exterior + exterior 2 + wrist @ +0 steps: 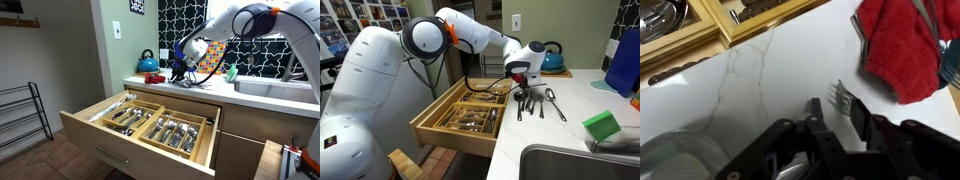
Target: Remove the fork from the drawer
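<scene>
The wide light-wood drawer [130, 150] stands pulled open, with cutlery in its divider compartments; it shows in both exterior views [448, 128] and at the top left of the wrist view [712, 18]. My gripper [183, 66] [521, 80] is over the white marble counter [750, 90], past the drawer. In the wrist view the fork's tines [843, 97] show between my fingertips [834, 103], close to one finger with bare counter beside the other. The fingers are partly apart. The fork's handle is hidden under the gripper.
A red cloth [900, 50] lies on the counter just beyond the gripper. Dark utensils [546, 100] lie beside it. A teal kettle [148, 63] stands at the wall. A green sponge [602, 125] sits by the sink [570, 160].
</scene>
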Robot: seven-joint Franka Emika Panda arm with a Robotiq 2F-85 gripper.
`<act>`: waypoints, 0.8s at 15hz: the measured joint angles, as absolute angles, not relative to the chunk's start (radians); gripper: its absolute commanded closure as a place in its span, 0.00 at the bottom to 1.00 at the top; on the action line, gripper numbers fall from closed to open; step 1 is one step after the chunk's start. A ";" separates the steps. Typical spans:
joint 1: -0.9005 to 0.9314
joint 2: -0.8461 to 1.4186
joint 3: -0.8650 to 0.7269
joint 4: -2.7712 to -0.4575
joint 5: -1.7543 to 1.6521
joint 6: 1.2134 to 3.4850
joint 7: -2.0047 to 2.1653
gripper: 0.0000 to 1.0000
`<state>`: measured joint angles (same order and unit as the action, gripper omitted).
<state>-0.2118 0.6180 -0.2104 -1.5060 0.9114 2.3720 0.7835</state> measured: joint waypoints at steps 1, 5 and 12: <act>-0.212 0.623 -0.210 -1.505 0.907 2.372 0.788 0.45; -0.213 0.624 -0.207 -1.499 0.898 2.372 0.799 0.18; -0.252 0.548 -0.204 -1.501 0.896 2.365 0.646 0.00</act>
<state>-0.2522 0.5477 -0.2037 -1.5012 0.8956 2.3654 0.6462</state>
